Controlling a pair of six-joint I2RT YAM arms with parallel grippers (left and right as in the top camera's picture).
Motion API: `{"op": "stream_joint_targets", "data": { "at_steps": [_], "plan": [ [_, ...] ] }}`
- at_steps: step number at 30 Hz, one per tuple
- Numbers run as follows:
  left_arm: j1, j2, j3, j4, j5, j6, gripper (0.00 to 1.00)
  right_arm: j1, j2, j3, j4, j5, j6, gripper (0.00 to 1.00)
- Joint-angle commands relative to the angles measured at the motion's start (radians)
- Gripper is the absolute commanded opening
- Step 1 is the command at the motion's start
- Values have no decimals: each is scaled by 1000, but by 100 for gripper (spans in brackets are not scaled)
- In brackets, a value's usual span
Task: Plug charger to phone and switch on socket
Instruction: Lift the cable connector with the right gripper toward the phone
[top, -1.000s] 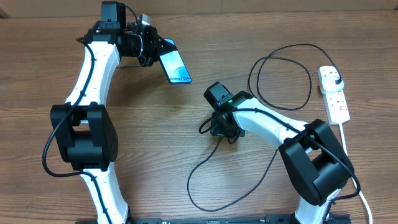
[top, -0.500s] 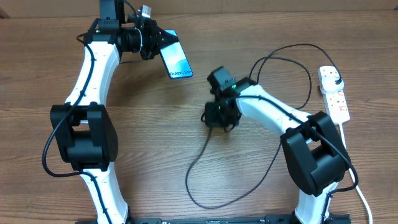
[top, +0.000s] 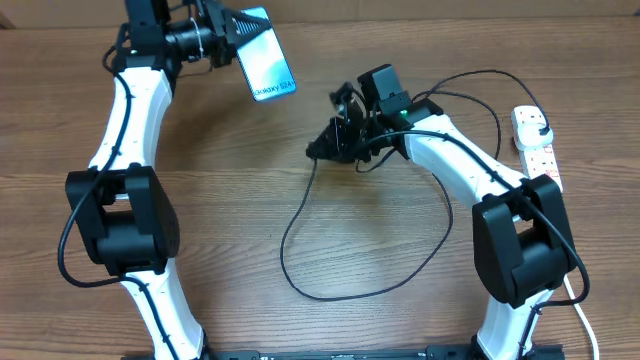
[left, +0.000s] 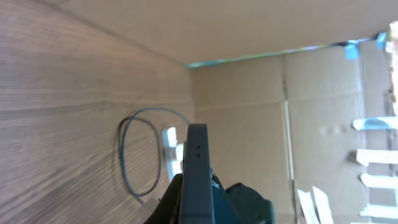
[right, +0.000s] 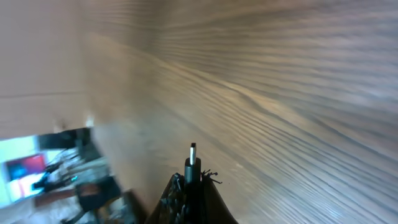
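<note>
Nearest the arm bases, on the wooden worktop (top: 230, 200), the charger (top: 285, 255) lies in a wide slack loop of thin black cable that rises toward the middle and the right side. Just beyond that loop, the right tool (top: 330, 145) is clenched on the charger's free end and points left across the worktop. From the right wrist camera the connector tip (right: 192, 149) sticks straight out past the closed fingers (right: 177, 199) and touches nothing.

Off to the right, near the worktop's edge, the socket (top: 537, 152) lies flat, its white cord (top: 582, 315) running back toward the bases. The charger's black plug (top: 541, 126) sits in its far end, and a second cable loop curls between it and the right arm. Whether the red-marked switches are on cannot be told.

Farther still, at the far left, the left tool (top: 232, 22) grips the phone (top: 266, 62) by one short end, holding it up off the wood. The light-blue screen faces up, with the dark text at the end away from the fingers. Phone and connector tip are apart, with bare wood between them.

From the left wrist camera the phone (left: 198, 168) shows edge-on, a thin dark slab. A loop of the charger (left: 140, 155) lies on the wood beyond it, and a cardboard wall (left: 249, 81) stands farthest back
</note>
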Motion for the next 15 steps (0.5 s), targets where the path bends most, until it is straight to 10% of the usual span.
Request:
{"op": "stream_joint_targets", "data": {
  "at_steps": [1, 15],
  "plan": [
    [16, -16, 20, 102, 109, -140, 4, -11, 2, 24, 98, -234, -18, 4],
    [18, -16, 20, 427, 151, -359, 4, -13, 2, 24, 437, -529, 40, 4]
  ]
}}
